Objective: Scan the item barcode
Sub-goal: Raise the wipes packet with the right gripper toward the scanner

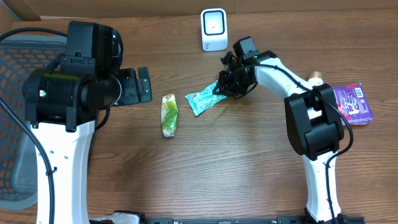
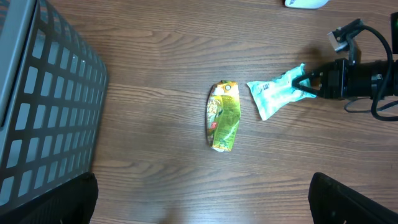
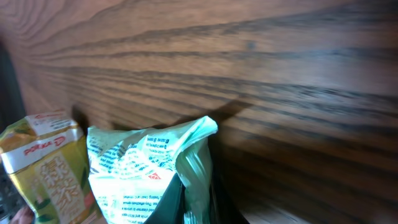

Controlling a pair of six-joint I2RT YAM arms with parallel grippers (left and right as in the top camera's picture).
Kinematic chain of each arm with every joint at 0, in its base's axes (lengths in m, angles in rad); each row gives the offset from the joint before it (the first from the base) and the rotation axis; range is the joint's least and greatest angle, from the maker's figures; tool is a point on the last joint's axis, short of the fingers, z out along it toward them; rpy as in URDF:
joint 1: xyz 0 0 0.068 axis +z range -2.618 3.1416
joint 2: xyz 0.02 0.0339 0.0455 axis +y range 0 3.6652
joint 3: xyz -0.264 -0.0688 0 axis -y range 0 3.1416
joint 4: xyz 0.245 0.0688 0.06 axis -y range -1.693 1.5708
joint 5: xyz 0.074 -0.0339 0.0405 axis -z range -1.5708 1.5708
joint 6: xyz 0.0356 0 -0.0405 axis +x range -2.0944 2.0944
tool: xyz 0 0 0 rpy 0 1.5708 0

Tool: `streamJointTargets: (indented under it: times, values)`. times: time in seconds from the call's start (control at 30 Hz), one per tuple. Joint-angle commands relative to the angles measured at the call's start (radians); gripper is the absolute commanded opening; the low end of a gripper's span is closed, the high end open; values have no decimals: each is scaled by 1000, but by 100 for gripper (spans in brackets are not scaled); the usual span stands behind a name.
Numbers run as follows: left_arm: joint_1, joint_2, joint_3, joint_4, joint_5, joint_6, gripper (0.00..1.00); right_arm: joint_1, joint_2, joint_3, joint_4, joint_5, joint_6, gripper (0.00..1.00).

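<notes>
Item, teal packet point(image 1: 202, 101): right gripper point(image 1: 220, 89) is clamping its fingers on one end, seemingly securely; is needing a gentle lift, barcode turning toward the white scanner point(image 1: 213, 29); left gripper point(image 1: 137, 86) is standing by, fingers apart.

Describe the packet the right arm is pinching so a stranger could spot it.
Find the white scanner at the far edge of the table; just in front of it lie two packets. It is the mint-green packet, pinched by the right end effector, not the yellow-green packet on its left.
</notes>
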Motion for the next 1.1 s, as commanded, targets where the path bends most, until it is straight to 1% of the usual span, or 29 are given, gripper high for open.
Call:
streamJointTargets:
  times: [0.0,0.07,0.17,0.23,0.37,0.43,0.57,0.63,0.77,0.87,1.07]
  values:
    - [0,-2,3,1,-2,-14,100,-13,60,-23,-7,-127,-101,4]
    - [0,-2,3,1,-2,-14,100,-41,45,-18,-14,-249,-155,4]
    - [0,-2,3,1,-2,-14,99,-92,3,-18,-14,-351,-157,4]
    - [0,-2,3,1,-2,-14,99,-123,-37,-18,-16,-381,-158,4]
    - [0,-2,3,1,-2,-14,100,-163,-144,-18,-43,-381,-235,4]
    - [0,-2,3,1,-2,-14,100,-174,-209,-18,-61,-377,-266,4]
    - [0,-2,3,1,-2,-14,100,-182,-338,-18,-64,-347,-259,4]
    - [0,-2,3,1,-2,-14,100,-182,-401,-18,-51,-317,-224,4]
    - [0,-2,3,1,-2,-14,100,-182,-512,-18,-40,-182,-149,4]
    - [0,-2,3,1,-2,-14,99,-182,-568,-18,-41,-116,-121,4]
    - [0,-2,3,1,-2,-14,100,-182,-602,-18,-40,-106,-121,4]
